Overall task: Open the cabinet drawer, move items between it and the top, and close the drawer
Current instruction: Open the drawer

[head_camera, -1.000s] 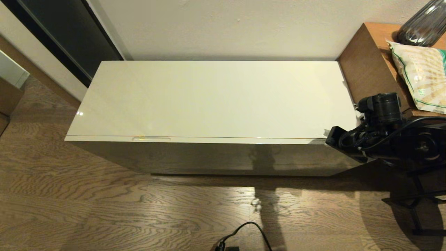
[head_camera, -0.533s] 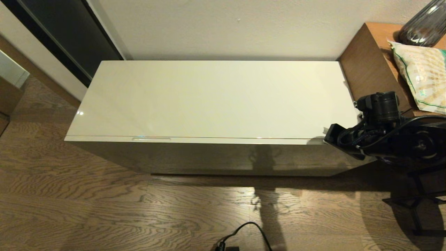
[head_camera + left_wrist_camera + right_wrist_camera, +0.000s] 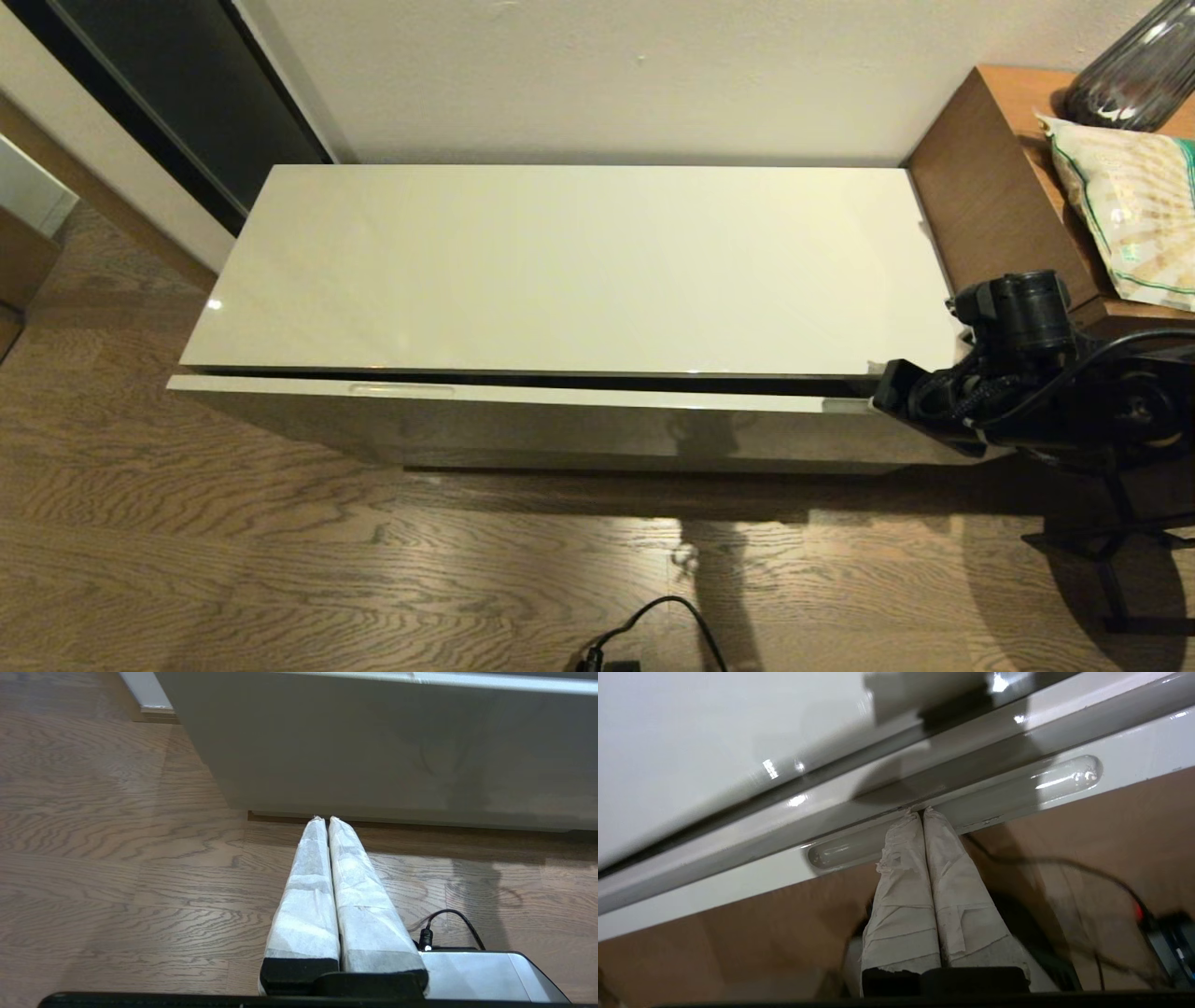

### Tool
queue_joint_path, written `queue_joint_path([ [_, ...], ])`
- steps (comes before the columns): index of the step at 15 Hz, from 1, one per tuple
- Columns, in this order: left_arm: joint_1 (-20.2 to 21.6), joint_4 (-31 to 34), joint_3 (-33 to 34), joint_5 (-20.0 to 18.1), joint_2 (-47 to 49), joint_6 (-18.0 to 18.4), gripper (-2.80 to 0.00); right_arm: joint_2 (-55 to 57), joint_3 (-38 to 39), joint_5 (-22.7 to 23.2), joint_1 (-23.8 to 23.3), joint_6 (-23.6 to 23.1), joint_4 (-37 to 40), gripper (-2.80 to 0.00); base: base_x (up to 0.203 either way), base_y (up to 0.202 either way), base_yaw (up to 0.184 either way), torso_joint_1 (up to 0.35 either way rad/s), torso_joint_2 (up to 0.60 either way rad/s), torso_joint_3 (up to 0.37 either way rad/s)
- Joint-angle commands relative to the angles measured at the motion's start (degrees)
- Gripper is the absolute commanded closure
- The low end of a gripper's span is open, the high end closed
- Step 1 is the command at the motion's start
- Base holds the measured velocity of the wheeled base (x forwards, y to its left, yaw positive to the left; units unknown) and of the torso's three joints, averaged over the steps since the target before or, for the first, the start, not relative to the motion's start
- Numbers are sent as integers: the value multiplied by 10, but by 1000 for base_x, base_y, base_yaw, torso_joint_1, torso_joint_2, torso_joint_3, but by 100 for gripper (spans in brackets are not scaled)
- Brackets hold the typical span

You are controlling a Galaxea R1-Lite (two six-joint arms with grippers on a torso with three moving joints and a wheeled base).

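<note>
A: Start at your right gripper [image 3: 920,812]. How do the jaws stand?

B: Pressed together, with nothing between them. Their cloth-wrapped fingertips [image 3: 908,821] sit in the right-hand recessed slot [image 3: 957,812] on the front edge of the cabinet drawer [image 3: 560,397]. In your head view that gripper [image 3: 882,387] is at the drawer's right end.

A: And the drawer itself?

B: You have it out by a narrow dark gap below the top [image 3: 569,266], running the full width. The gap is too thin to show you anything inside. The other slot [image 3: 401,389] lies toward the left end of the front edge.

A: Your left gripper?

B: The left gripper [image 3: 327,820] hangs low over the wooden floor [image 3: 117,858], near the foot of the cabinet front and apart from it, jaws closed flat against each other, holding nothing.

A: Anything around the cabinet?

B: Just beside its right end stands a brown side table [image 3: 990,177], carrying a printed bag [image 3: 1134,215] and a dark ribbed vase [image 3: 1125,79]. A black cable [image 3: 667,621] lies on the floor at the near edge.
</note>
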Motion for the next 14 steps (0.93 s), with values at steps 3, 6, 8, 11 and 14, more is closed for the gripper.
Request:
queue_joint_path([
  [3,0,0,0,0,0,0,0,-1,38,22,2,3,43,0,0,0,0,0,0,0],
  [6,0,0,0,0,0,0,0,-55,58,48,4,2,88,0,0,0,0,0,0,0],
  [8,0,0,0,0,0,0,0,-98,72,67,4,2,131,0,0,0,0,0,0,0],
  [11,0,0,0,0,0,0,0,-174,94,72,4,1,172,0,0,0,0,0,0,0],
  [14,0,0,0,0,0,0,0,-255,86,72,3,-4,245,0,0,0,0,0,0,0],
])
